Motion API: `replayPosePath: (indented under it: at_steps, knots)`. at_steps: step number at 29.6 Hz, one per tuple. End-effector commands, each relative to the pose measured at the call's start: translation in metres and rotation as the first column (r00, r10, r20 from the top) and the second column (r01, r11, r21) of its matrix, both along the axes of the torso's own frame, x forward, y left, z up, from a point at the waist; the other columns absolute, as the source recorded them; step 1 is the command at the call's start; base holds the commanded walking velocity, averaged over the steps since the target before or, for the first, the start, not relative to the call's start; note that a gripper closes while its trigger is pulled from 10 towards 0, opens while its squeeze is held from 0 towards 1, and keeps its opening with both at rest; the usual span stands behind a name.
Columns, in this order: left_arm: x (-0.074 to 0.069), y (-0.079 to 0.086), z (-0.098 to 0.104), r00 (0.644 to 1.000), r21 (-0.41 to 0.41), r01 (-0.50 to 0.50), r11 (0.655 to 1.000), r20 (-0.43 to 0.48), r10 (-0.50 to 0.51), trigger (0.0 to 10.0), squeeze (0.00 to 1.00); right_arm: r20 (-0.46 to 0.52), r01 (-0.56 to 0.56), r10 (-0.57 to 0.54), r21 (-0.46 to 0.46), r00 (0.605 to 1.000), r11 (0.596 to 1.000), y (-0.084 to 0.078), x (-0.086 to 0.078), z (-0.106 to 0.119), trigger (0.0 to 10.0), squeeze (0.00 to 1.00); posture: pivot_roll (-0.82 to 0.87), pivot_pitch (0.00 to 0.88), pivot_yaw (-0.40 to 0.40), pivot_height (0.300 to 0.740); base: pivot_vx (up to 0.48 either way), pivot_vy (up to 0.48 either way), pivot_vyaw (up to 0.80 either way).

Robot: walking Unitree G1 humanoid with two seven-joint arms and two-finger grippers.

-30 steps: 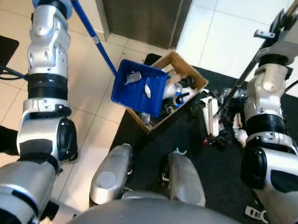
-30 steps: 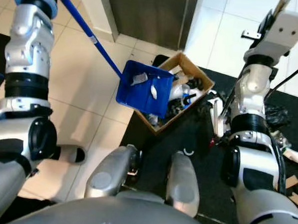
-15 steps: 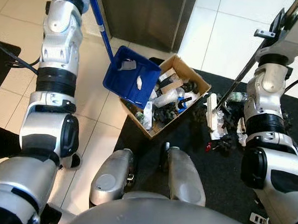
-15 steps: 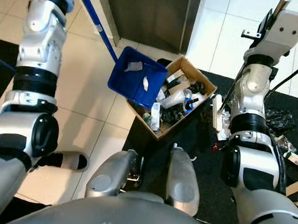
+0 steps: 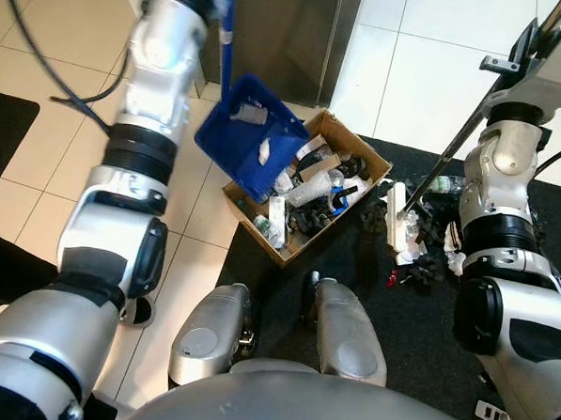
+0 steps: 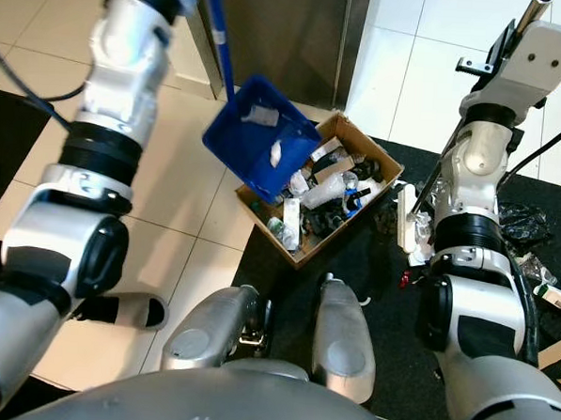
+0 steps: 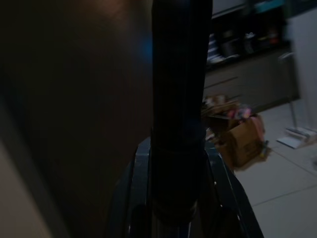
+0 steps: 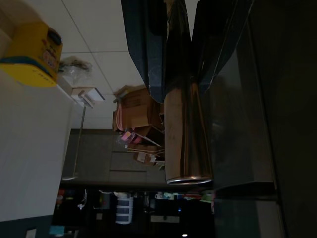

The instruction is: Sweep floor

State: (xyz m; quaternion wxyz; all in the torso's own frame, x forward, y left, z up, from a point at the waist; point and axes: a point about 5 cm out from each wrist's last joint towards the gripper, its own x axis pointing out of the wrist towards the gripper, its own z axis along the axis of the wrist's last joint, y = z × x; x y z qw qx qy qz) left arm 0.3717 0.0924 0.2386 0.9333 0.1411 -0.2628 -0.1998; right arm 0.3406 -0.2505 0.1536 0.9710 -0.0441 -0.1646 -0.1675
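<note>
A blue dustpan (image 5: 251,143) hangs tilted over the left side of a cardboard box (image 5: 251,229) full of trash. Two pale scraps (image 5: 263,153) lie inside the pan. Its blue handle (image 5: 227,47) rises steeply to my raised left gripper (image 7: 176,163), which is shut on it. My right gripper (image 8: 181,74), held high at the right, is shut on the metal broom pole (image 5: 453,153). The white broom head (image 5: 396,221) rests on the black mat beside the box, among litter (image 5: 428,265).
A dark cabinet front (image 5: 280,31) stands just behind the box. The black mat (image 5: 424,340) covers the floor under my legs and to the right, with tiles to the left. A slipper (image 6: 125,307) lies by my left leg. Another dark mat (image 5: 2,130) lies at far left.
My left arm swung toward the box and rose, bringing the dustpan handle from slanted to nearly upright and tipping the pan over the box. The right arm and broom stayed put.
</note>
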Motion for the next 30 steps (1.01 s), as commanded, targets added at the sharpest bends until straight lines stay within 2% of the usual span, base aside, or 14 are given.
replayPosePath:
  at_steps: [1, 2, 4, 5, 6, 7, 8, 10, 12, 16, 20, 26, 30]
  knots:
    - [-0.009, -0.013, 0.005, 0.991, 0.076, 0.060, 0.995, 0.111, -0.068, 10.0, 0.00, 0.036, -0.007, 0.007, -0.015, 0.999, 1.000, 0.002, 0.000, 0.006, 10.0, 0.00, 0.08, 0.051, 0.067, 0.740, 0.000, 0.000, 0.00]
    - [-0.009, -0.013, 0.005, 0.991, 0.076, 0.060, 0.995, 0.111, -0.068, 10.0, 0.00, 0.036, -0.007, 0.007, -0.015, 0.999, 1.000, 0.002, 0.000, 0.006, 10.0, 0.00, 0.08, 0.051, 0.067, 0.740, 0.000, 0.000, 0.00]
    - [-0.021, -0.034, -0.001, 0.972, 0.171, 0.138, 0.976, 0.167, -0.167, 10.0, 0.00, 0.037, -0.006, 0.007, -0.013, 0.999, 1.000, 0.003, 0.001, 0.006, 10.0, 0.00, 0.08, 0.053, 0.070, 0.740, 0.000, 0.000, 0.00]
    - [-0.021, -0.034, -0.001, 0.972, 0.171, 0.138, 0.976, 0.167, -0.167, 10.0, 0.00, 0.037, -0.006, 0.007, -0.013, 0.999, 1.000, 0.003, 0.001, 0.006, 10.0, 0.00, 0.08, 0.053, 0.070, 0.740, 0.000, 0.000, 0.00]
    - [-0.028, -0.045, -0.006, 0.957, 0.224, 0.178, 0.958, 0.186, -0.222, 10.0, 0.00, 0.037, -0.006, 0.006, -0.012, 0.999, 1.000, 0.003, 0.001, 0.006, 10.0, 0.00, 0.08, 0.054, 0.074, 0.740, 0.000, 0.000, 0.00]
    - [-0.028, -0.045, -0.006, 0.957, 0.224, 0.178, 0.958, 0.186, -0.222, 10.0, 0.00, 0.037, -0.006, 0.006, -0.012, 0.999, 1.000, 0.003, 0.001, 0.006, 10.0, 0.00, 0.08, 0.054, 0.074, 0.740, 0.000, 0.000, 0.00]
    - [-0.036, -0.057, -0.012, 0.940, 0.265, 0.220, 0.939, 0.198, -0.277, 10.0, 0.00, 0.037, -0.005, 0.005, -0.010, 0.999, 1.000, 0.004, 0.000, 0.005, 10.0, 0.00, 0.08, 0.057, 0.078, 0.740, 0.000, 0.000, 0.00]
    - [-0.036, -0.057, -0.012, 0.940, 0.265, 0.220, 0.939, 0.198, -0.277, 10.0, 0.00, 0.037, -0.005, 0.005, -0.010, 0.999, 1.000, 0.004, 0.000, 0.005, 10.0, 0.00, 0.08, 0.057, 0.078, 0.740, 0.000, 0.000, 0.00]
    - [-0.048, -0.077, -0.021, 0.911, 0.295, 0.289, 0.911, 0.207, -0.356, 10.0, 0.00, 0.037, -0.003, 0.003, -0.006, 0.999, 1.000, 0.005, 0.000, 0.004, 10.0, 0.00, 0.08, 0.059, 0.085, 0.740, 0.000, 0.000, 0.00]
    - [-0.054, -0.089, -0.023, 0.893, 0.277, 0.329, 0.903, 0.220, -0.392, 10.0, 0.00, 0.036, 0.001, -0.001, -0.001, 0.999, 1.000, 0.005, -0.001, 0.002, 10.0, 0.00, 0.07, 0.060, 0.093, 0.740, 0.000, 0.000, 0.00]
    - [-0.052, -0.091, -0.021, 0.891, 0.281, 0.318, 0.905, 0.239, -0.387, 10.0, 0.00, 0.037, 0.009, -0.009, 0.001, 0.999, 1.000, 0.003, -0.003, 0.001, 10.0, 0.00, 0.07, 0.059, 0.097, 0.740, 0.000, 0.000, 0.00]
    - [-0.047, -0.083, -0.020, 0.899, 0.293, 0.277, 0.915, 0.258, -0.355, 10.0, 0.00, 0.037, 0.016, -0.017, 0.002, 0.999, 1.000, 0.002, -0.004, 0.001, 10.0, 0.00, 0.08, 0.057, 0.098, 0.740, 0.000, 0.000, 0.00]
    - [-0.050, -0.084, -0.020, 0.876, 0.355, 0.265, 0.896, 0.301, -0.378, 10.0, 0.00, 0.037, 0.015, -0.016, 0.002, 0.999, 1.000, 0.002, -0.003, 0.001, 10.0, 0.00, 0.08, 0.056, 0.094, 0.740, 0.000, 0.000, 0.00]
